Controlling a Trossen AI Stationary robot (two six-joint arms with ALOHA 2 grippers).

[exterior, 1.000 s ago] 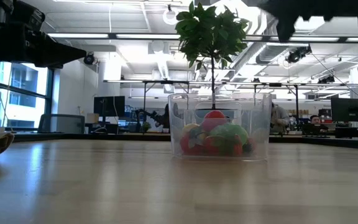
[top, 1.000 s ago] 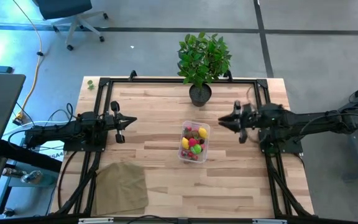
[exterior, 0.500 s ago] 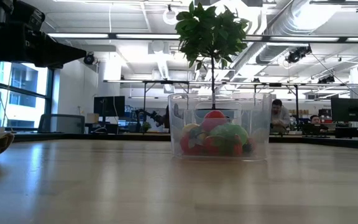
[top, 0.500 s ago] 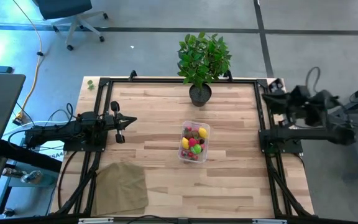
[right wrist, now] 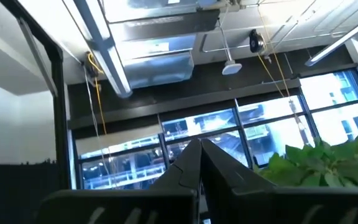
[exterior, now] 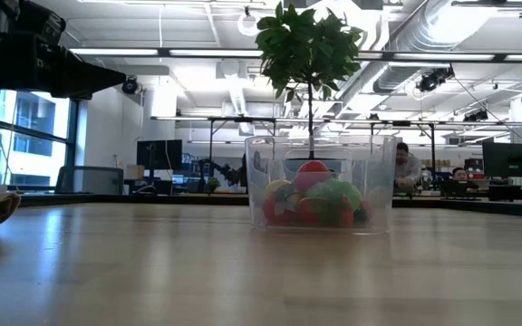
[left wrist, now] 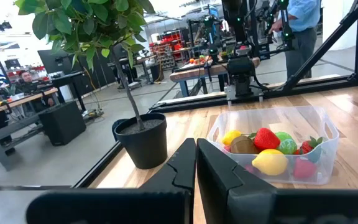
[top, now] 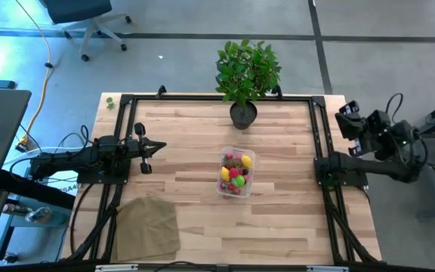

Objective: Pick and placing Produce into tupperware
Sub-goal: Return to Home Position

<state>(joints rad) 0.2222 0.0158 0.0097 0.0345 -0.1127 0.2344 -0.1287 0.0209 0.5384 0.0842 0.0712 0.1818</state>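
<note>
Both grippers have their fingers pressed together on nothing: the left gripper (top: 161, 146) hangs over the left side of the table (top: 187, 189), and the right gripper (top: 344, 115) is tucked up beyond its right edge. I'd say the only risk is an arm clipping the light plastic tub (exterior: 370, 167) and spilling the heaped toy fruit (top: 235, 175). The tub sits mid-table just in front of the plant (top: 248, 72), open side up, its long side running from the plant towards the near edge, slightly slanted.

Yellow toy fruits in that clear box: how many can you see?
2. One yellow piece lies against the tupperware wall facing the left gripper; the other sits toward the potted plant end, beside a brown piece. More may be hidden underneath.
</note>
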